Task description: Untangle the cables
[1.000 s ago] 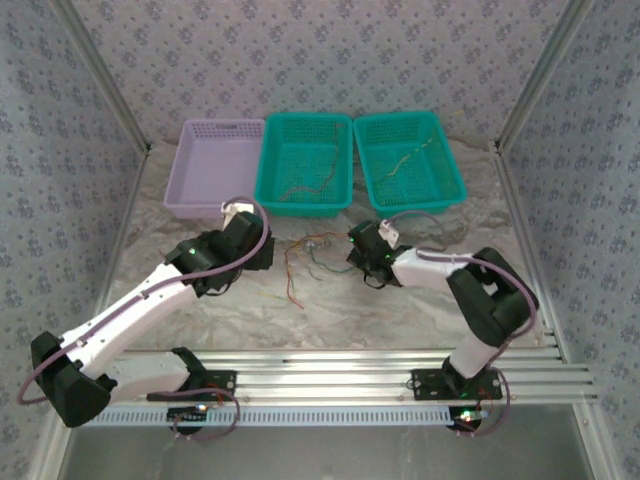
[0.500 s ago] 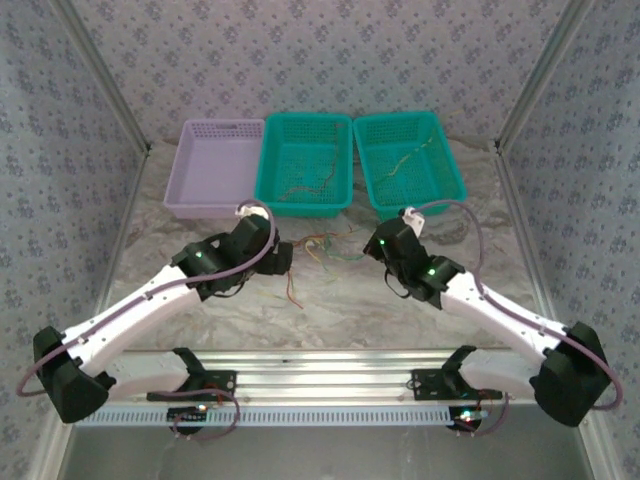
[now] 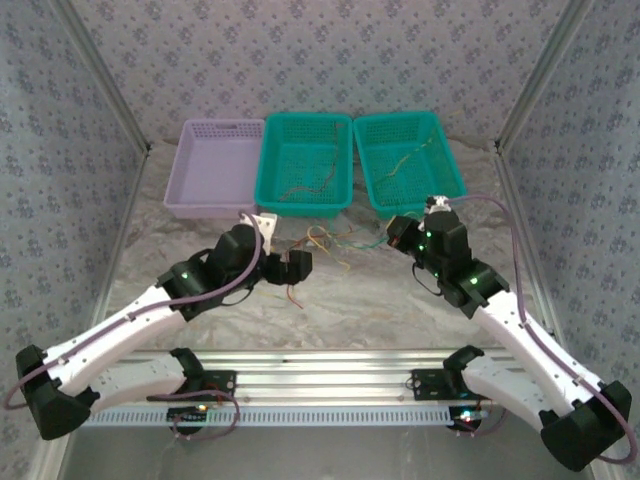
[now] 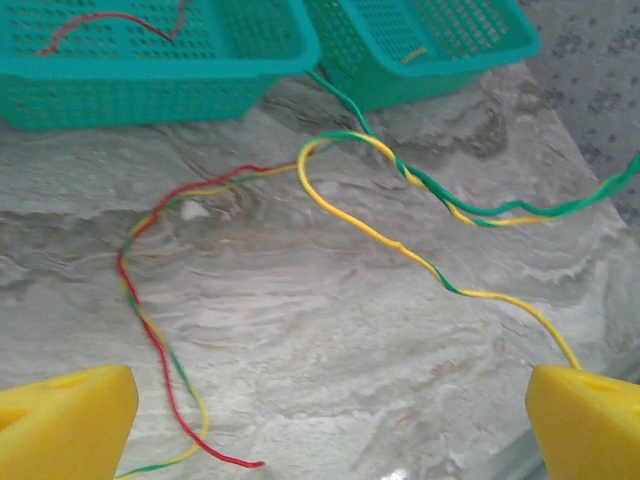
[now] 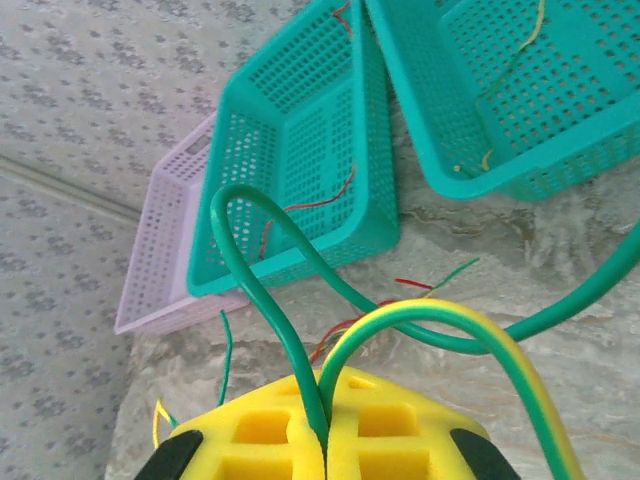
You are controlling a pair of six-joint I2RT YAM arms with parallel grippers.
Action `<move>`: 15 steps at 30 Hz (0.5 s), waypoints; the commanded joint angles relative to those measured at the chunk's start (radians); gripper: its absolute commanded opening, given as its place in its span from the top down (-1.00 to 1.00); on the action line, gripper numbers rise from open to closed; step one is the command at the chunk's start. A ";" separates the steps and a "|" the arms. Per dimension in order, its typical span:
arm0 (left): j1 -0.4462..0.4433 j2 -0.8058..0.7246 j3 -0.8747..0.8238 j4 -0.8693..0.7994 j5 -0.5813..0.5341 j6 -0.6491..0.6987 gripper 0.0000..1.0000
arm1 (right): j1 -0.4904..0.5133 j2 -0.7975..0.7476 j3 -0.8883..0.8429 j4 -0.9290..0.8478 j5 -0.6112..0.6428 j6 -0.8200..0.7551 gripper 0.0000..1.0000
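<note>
The right gripper (image 5: 322, 440) pinches two cables (image 5: 430, 312) at 3 o'clock of the tangle while the left gripper (image 4: 325, 420) gapes empty, so pulling may tighten the knot.

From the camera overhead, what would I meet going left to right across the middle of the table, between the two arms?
Left claw, wide open → loose tangle of thin red, yellow and green wires lying on the marbled tabletop → right claw, shut on strands of that tangle.
</note>
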 commanded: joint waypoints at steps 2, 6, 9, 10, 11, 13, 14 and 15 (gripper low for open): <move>-0.013 0.013 -0.029 0.093 0.045 -0.045 -0.99 | -0.006 -0.029 0.005 0.053 -0.121 -0.022 1.00; -0.014 0.035 -0.045 0.132 0.052 -0.078 -0.90 | -0.007 -0.048 -0.006 0.081 -0.157 -0.008 1.00; -0.015 0.035 -0.059 0.159 0.040 -0.101 -0.71 | -0.007 -0.059 -0.010 0.091 -0.182 -0.006 1.00; -0.015 0.034 -0.063 0.169 0.042 -0.105 -0.65 | -0.007 -0.063 -0.012 0.088 -0.184 -0.001 1.00; -0.015 0.034 -0.066 0.178 0.047 -0.113 -0.58 | -0.008 -0.068 -0.018 0.095 -0.188 0.003 1.00; -0.015 0.033 -0.073 0.198 0.055 -0.124 -0.44 | -0.007 -0.075 -0.026 0.104 -0.192 0.009 1.00; -0.015 0.031 -0.075 0.203 0.054 -0.130 -0.41 | -0.007 -0.076 -0.029 0.108 -0.201 0.011 1.00; -0.015 0.027 -0.081 0.213 0.054 -0.136 -0.39 | -0.007 -0.073 -0.029 0.111 -0.210 0.011 1.00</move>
